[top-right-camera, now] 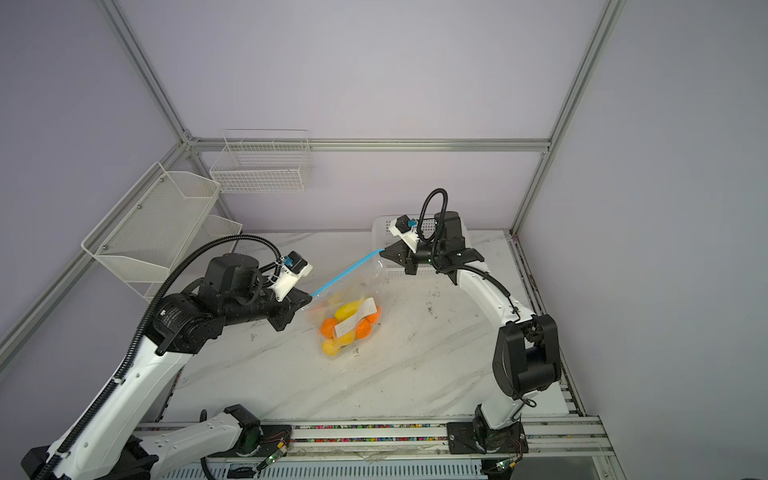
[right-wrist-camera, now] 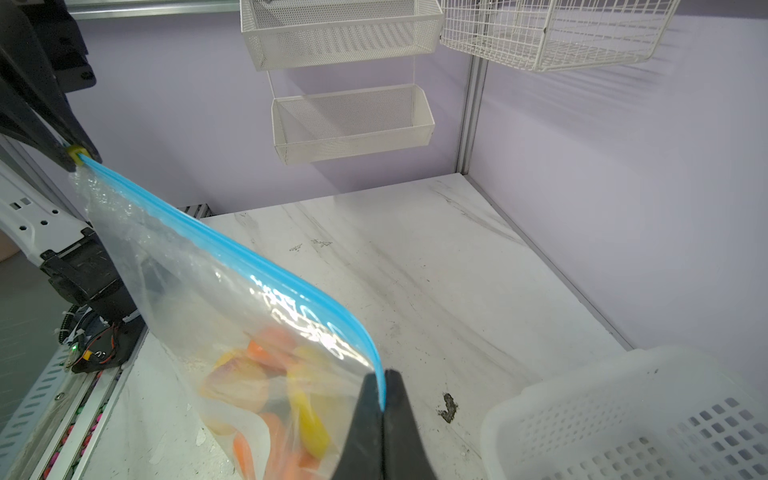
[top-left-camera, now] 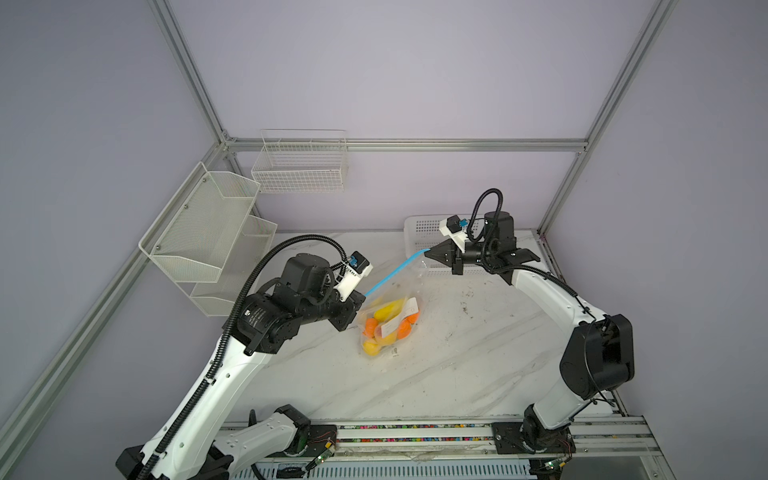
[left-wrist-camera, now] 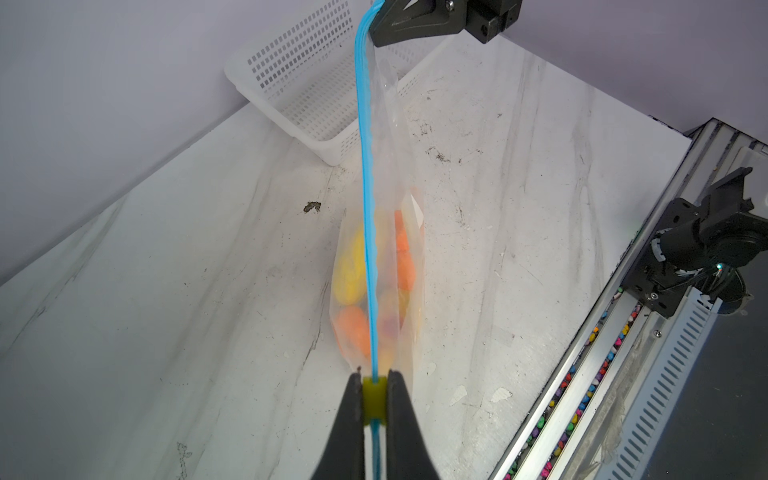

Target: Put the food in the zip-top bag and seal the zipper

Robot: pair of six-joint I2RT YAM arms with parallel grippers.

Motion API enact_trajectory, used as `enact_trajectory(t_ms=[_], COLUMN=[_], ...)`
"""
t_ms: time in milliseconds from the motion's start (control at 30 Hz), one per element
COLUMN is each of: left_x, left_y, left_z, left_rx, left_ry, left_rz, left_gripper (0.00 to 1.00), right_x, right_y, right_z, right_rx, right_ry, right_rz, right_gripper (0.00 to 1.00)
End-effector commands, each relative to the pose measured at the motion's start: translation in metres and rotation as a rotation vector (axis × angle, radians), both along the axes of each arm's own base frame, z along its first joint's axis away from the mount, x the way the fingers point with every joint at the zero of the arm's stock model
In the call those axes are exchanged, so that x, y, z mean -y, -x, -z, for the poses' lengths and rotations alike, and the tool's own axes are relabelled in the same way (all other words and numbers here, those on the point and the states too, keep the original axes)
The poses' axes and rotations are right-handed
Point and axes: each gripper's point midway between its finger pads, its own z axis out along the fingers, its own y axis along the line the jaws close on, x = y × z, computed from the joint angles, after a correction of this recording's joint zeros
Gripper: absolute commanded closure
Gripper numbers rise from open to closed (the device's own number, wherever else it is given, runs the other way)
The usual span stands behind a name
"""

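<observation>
- The thin light-blue zipper strip is stretched in a straight line in the air between the two arms. Its long axis runs from the middle of the marble surface toward the far right corner.
- The left end effector is closed narrowly on the small yellow slider at the near end of this line. The strip leads directly away from its fingertips.
- The right end effector is pinched fully on the opposite end of the strip, close to the white perforated plastic basket.
- I judge that any further travel of the slider must follow this axis. Only the left arm is on the slider, and the right arm serves as an anchor.
- The large clear crinkly plastic zip-top bag hangs under the strip, and its bottom rests near the middle of the surface.
- Inside it lie orange and yellow toy food pieces, behind a white rectangular label. No piece lies loose on the surface.
- The two lips of the strip seem joined, but I cannot tell if they are locked along the whole length.
- The basket shows nothing inside.
</observation>
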Motion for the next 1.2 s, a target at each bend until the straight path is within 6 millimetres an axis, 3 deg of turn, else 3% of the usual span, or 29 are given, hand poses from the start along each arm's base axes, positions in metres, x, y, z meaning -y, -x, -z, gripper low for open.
enact_trajectory(t_ms=[0,133,200,267,333,433,533,733,900,1167], left_x=[-0.006,-0.002,0.006,0.016,0.021,0.026,0.026,0.027,0.047,0.051], left_y=[0.007,0.006,0.006,0.005,0.001,-0.009,-0.024,-0.058,-0.071,-0.085], left_z=[0.009,0.002,-0.013,-0.036,-0.06,-0.081,-0.086,-0.065,-0.05,-0.042], left_rx=[-0.029,-0.025,-0.012,0.009,0.029,0.022,-0.003,-0.061,-0.152,-0.16], left_ry=[-0.008,0.016,0.069,0.141,0.205,0.261,0.251,0.151,0.166,0.14], left_rz=[-0.017,-0.005,0.017,0.041,0.024,-0.011,-0.071,-0.17,-0.147,-0.163], left_gripper=[0.93,0.8,0.69,0.49,0.36,0.24,0.24,0.26,0.28,0.32], right_x=[0.008,0.008,0.008,0.008,0.008,0.006,0.005,0.002,0.002,-0.001], right_y=[-0.011,-0.009,-0.009,-0.009,-0.01,-0.011,-0.01,-0.011,-0.01,-0.009], right_z=[-0.008,-0.01,-0.01,-0.009,-0.008,-0.008,-0.01,-0.012,-0.015,-0.013], right_rx=[0.052,0.052,0.054,0.052,0.047,0.045,0.047,0.05,0.055,0.049], right_ry=[0.009,0.003,0.003,0.002,0.003,0.003,0.001,-0.005,-0.007,-0.009], right_rz=[0.027,0.021,0.023,0.025,0.026,0.025,0.025,0.029,0.032,0.021], right_gripper=[1.0,1.0,1.0,1.0,1.0,1.0,1.0,1.0,1.0,1.0])
